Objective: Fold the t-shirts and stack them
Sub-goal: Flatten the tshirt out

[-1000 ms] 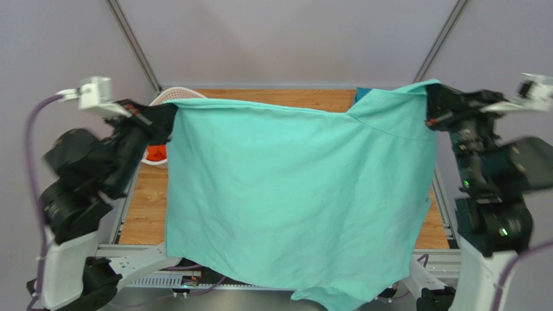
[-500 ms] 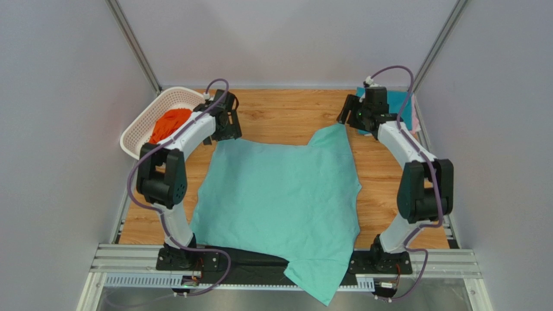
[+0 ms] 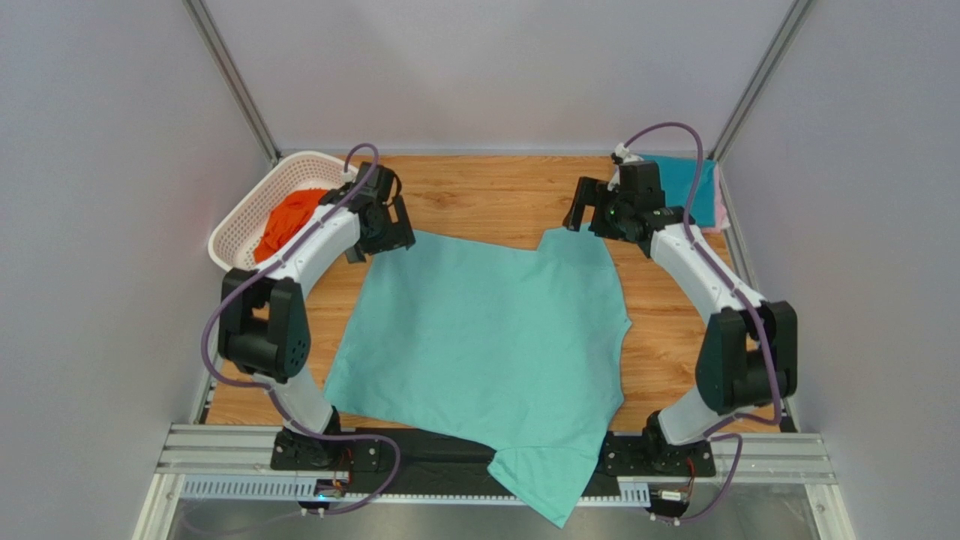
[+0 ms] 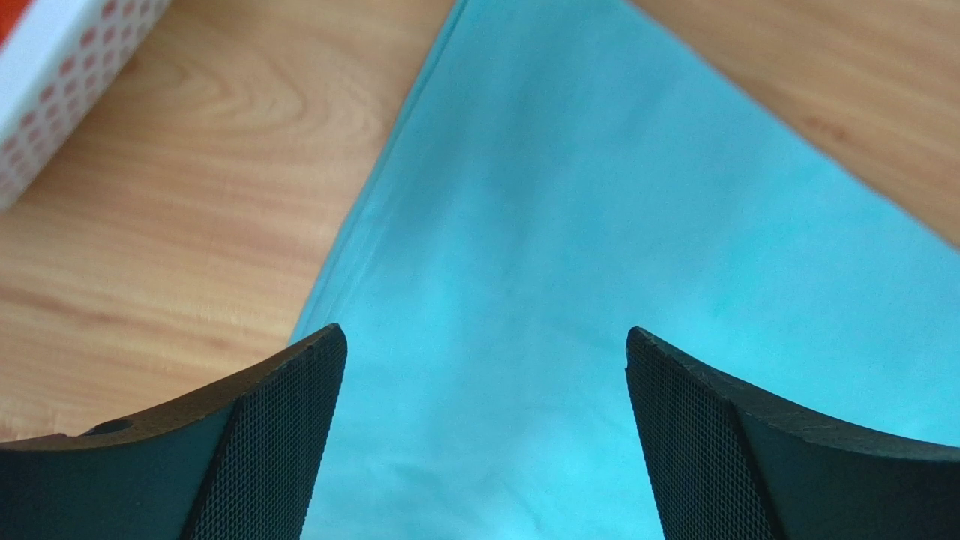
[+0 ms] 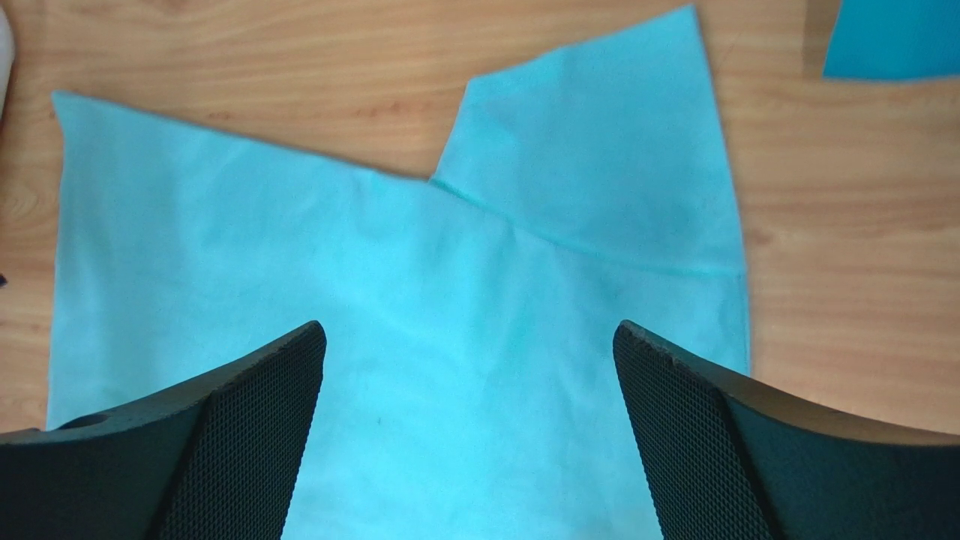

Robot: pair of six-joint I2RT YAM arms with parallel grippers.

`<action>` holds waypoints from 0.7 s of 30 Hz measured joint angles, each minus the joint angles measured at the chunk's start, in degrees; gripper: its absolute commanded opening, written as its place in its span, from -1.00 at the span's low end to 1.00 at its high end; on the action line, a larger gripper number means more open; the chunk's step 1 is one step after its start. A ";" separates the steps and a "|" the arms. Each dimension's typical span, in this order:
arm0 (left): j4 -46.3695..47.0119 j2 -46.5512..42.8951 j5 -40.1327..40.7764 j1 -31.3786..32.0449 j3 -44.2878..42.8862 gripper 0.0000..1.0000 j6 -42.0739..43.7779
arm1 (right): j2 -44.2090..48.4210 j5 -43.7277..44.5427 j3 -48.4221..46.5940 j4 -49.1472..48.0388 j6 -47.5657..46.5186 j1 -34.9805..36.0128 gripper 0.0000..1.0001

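At 1 o'clock your right arm covers part of the teal tee; the right wrist view crops it at the top edge. At 10 o'clock the basket holds the orange tee.

Mint-green tee now flat (corners free)

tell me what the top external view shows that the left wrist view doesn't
Only the top external view: the whole mint-green t-shirt spread out, its lower end past the near edge of the table; the orange t-shirt heaped in the basket; the teal t-shirt at the far right; the right gripper. Only the left wrist view: the mesh on the left gripper's pads. Both: the left gripper open, the mint-green t-shirt, the wooden table and the basket.
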State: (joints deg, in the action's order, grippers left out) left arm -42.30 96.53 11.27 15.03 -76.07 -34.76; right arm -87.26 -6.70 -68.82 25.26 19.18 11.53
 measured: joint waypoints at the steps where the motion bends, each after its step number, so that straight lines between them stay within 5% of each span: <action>1: 0.00 -2.16 -0.90 0.00 2.64 0.99 -0.24 | 2.54 0.22 1.84 1.11 0.52 0.63 1.00; 10: 4.31 -11.56 -10.93 0.04 19.23 0.99 -1.92 | 10.38 0.00 18.43 5.27 5.35 2.64 1.00; 21: 7.87 0.24 -12.26 0.04 15.65 0.99 -3.43 | -10.49 2.80 9.88 4.44 6.05 2.64 1.00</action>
State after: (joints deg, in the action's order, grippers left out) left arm -34.44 96.77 -0.99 15.07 -60.42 -38.20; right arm -97.76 -3.90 -58.94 29.69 25.23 14.17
